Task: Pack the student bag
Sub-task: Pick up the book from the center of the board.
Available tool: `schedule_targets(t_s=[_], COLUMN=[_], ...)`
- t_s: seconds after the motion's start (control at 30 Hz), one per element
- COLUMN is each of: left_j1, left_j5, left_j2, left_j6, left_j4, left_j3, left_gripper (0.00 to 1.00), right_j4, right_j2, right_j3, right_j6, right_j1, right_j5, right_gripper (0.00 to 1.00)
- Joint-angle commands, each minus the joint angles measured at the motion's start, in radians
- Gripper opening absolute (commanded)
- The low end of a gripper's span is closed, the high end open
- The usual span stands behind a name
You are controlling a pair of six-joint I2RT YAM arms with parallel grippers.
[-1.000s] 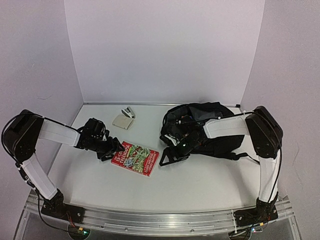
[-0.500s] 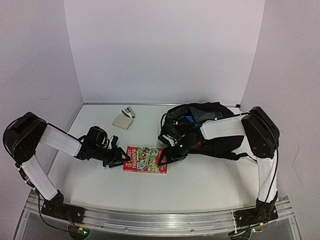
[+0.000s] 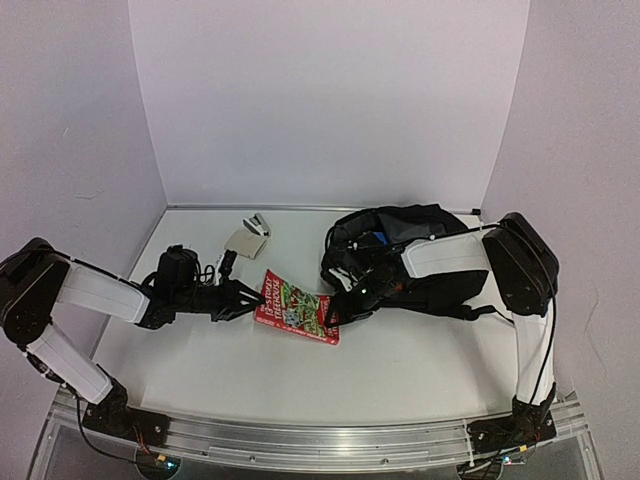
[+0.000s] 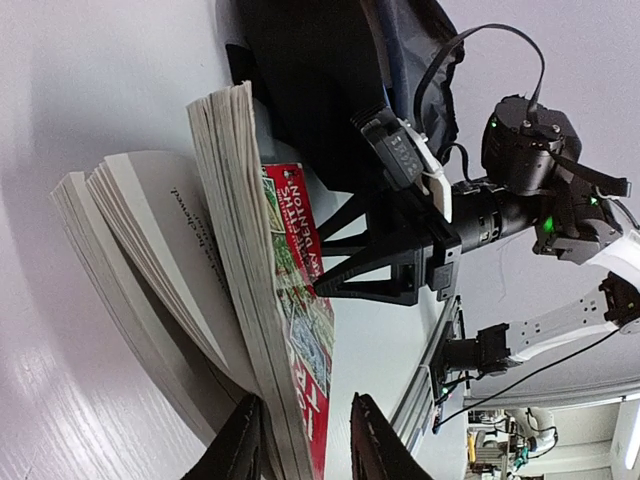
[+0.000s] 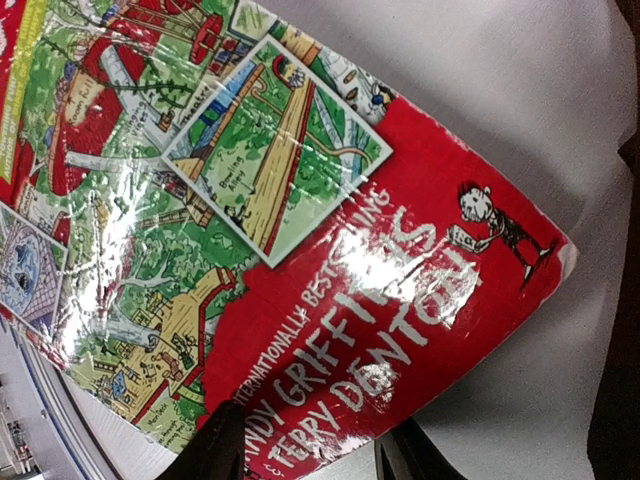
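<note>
On the white table (image 3: 400,370), nearest the arm bases, a paperback book (image 3: 297,310) with a red illustrated cover is approached from both sides, and everything else is placed from it. At its left edge the left gripper (image 3: 248,296) is set. In the left wrist view its fingers (image 4: 245,445) are pinched on the cover and the thicker block of pages, which are raised off the table while a looser sheaf of pages (image 4: 120,250) fans down beneath. That edge was probably chosen because it gives the jaws something to bite on. At the book's right edge the right gripper (image 3: 336,310) is placed with one finger on each side of the cover's lower edge. Whether those jaws are pressed onto the cover or only straddle it cannot be told. The two-sided hold is judged to be meant to keep the floppy book from splaying when it is lifted. Just beyond the book, to its right, the student bag (image 3: 400,222) lies slumped under the right forearm, its opening turned toward the book and a patch of blue (image 3: 376,238) showing inside. The book is not yet in it. Farther back, to the book's left, a small whitish flat box (image 3: 243,242) is left untouched.
</note>
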Motion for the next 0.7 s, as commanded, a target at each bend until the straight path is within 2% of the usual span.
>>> schedule_targets(t_s=[0.0,0.07,0.17,0.23,0.27,0.43,0.6,0.67], left_j1=[-0.018,-0.018,-0.018,-0.018,-0.018,-0.011,0.011,0.027], left_j5=[0.042,0.038,0.026,0.018,0.013,-0.026,-0.036,-0.029], left_j2=[0.100,0.132,0.129,0.097,0.080,-0.044,-0.146,-0.179], left_j6=[-0.028,-0.045,-0.058,-0.055,-0.049,-0.039,-0.086,-0.108], left_j4=[0.073,0.083,0.089,0.070,0.048,-0.033,-0.006,0.013], left_j3=[0.058,0.064,0.057,0.050,0.053,0.070,0.097,0.105], left_gripper=[0.34,0.29,0.14,0.04,0.01,0.00,0.00,0.00], right_j4=[0.026,0.026,0.026,0.025,0.023,0.017,0.018,0.022], right_j2=[0.013,0.010,0.004,-0.005,-0.015,-0.106,-0.201,-0.226], right_j3=[0.005,0.005,0.002,0.001,0.003,0.009,-0.004,-0.009], right_j6=[-0.011,-0.011,-0.012,-0.012,-0.013,0.004,0.072,0.127], right_j1=[0.021,0.021,0.022,0.022,0.020,-0.009,-0.067,-0.107], right_j5=[-0.035,-0.036,-0.035,-0.036,-0.038,-0.119,-0.244,-0.312], right_gripper=[0.44,0.44,0.44,0.47,0.52,0.83,0.96,0.98])
